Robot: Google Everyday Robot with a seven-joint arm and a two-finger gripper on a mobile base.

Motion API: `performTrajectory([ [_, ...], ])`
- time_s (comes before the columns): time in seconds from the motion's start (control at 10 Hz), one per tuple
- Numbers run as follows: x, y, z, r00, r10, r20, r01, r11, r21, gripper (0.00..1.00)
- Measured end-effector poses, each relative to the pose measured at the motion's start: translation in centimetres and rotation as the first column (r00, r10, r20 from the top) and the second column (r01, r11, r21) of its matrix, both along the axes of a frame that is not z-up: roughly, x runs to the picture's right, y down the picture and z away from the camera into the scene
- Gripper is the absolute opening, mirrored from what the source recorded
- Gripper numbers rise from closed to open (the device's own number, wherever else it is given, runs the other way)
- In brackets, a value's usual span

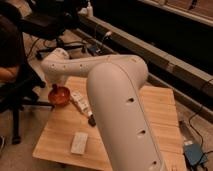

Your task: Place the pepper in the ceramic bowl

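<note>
Though the hand (54, 89) hangs over the ceramic bowl (61, 96) at the bench's (65, 131) nine o'clock edge, the pepper is hidden; release seems near.

We are looking down on a pale wooden table (161, 107) that is standing on a tan floor (24, 150), with warm, dim light falling over the room. To the left a black office chair (19, 97) is sitting just beside the table, and a second black office chair (52, 22) is resting on its star base farther back. Behind the table a long dark ledge (150, 52) is running diagonally across the room, with a dark cable (199, 107) trailing down to the floor at the right.
</note>
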State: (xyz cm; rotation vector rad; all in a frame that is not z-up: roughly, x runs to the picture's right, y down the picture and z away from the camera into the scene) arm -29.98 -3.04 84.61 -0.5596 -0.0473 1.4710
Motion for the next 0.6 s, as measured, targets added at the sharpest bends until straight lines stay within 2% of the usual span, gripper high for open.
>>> performTrajectory([
  [0.3, -0.01, 0.04, 0.01, 1.0, 0.0, 0.0, 0.0, 1.0, 0.0, 0.07],
  [0.4, -0.02, 0.04, 0.01, 1.0, 0.0, 0.0, 0.0, 1.0, 0.0, 0.1],
  [0.6, -0.02, 0.04, 0.01, 1.0, 0.0, 0.0, 0.0, 1.0, -0.001, 0.26],
])
